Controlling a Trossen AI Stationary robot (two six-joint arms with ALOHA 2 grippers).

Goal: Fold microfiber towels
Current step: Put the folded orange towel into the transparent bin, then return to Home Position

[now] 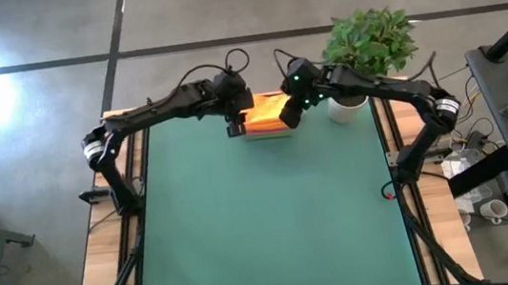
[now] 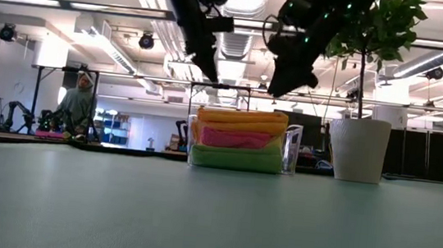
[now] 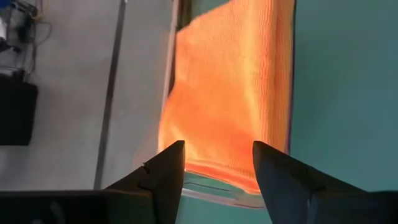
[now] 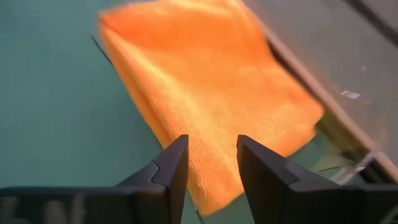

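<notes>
A stack of folded microfiber towels sits in a clear plastic tray at the table's far edge: orange on top, then yellow, hot pink and lime green at the bottom. My left gripper hangs open above the stack's left end; its wrist view shows the top orange towel below its fingers. My right gripper hangs open above the stack's right end, over the same towel. In the low view both grippers stand clear above the stack.
A potted plant in a white pot stands just right of the tray at the far edge. The green mat stretches toward the near edge. A person stands in the room far behind the table.
</notes>
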